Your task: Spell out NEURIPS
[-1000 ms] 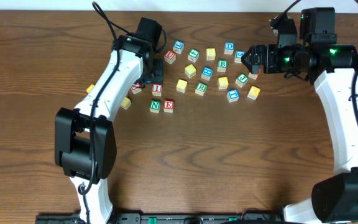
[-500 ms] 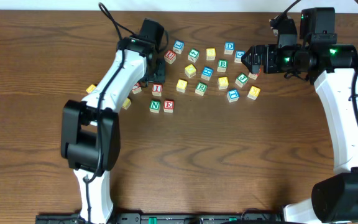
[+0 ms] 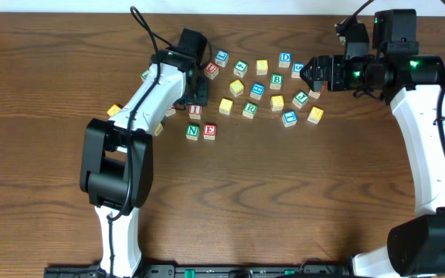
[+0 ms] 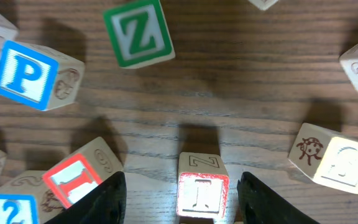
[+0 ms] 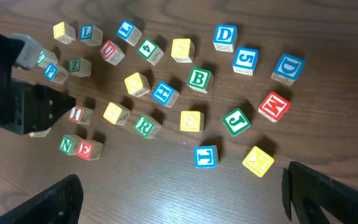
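Observation:
A green N cube [image 3: 193, 131] and a red E cube [image 3: 209, 131] sit side by side in front of the scattered cubes. Just behind them lies the red I cube [image 3: 195, 110]. My left gripper [image 3: 194, 94] hovers over it, open. In the left wrist view the I cube [image 4: 202, 190] shows between the fingers [image 4: 107, 202] with a gap on each side. The blue P cube [image 4: 25, 74] lies further back left. The red U cube [image 3: 212, 70] and green R cube [image 3: 250, 109] rest among the others. My right gripper [image 3: 309, 76] hangs open and empty at the right.
A green Z cube [image 4: 135, 32], another red-lettered cube [image 4: 73, 180] and a yellow-faced cube [image 4: 344, 165] surround the left gripper. Several more cubes, among them D [image 5: 225, 35], B [image 5: 198, 78], J [image 5: 235, 121], M [image 5: 273, 106] and K [image 5: 258, 160], lie to the right.
The left arm has swung a little to the right, its gripper staying over the same cubes. The right arm has not moved, and no cube has shifted.

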Controlling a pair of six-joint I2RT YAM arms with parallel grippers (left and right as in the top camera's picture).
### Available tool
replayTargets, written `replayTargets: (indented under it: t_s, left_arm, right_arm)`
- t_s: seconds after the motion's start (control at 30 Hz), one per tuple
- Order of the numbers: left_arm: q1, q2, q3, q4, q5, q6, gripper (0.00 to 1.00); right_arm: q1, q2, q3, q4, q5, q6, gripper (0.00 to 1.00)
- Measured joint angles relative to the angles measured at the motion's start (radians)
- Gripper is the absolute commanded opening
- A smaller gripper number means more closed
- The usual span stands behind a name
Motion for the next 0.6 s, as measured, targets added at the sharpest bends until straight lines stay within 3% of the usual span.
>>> replayTargets:
  t_s: [0.6]
  left_arm:
    - [-0.003,0.031,0.000,0.007,0.001,0.000,0.57]
  right_arm:
    - [0.000,0.000,0.000,0.000,0.000,0.000,0.99]
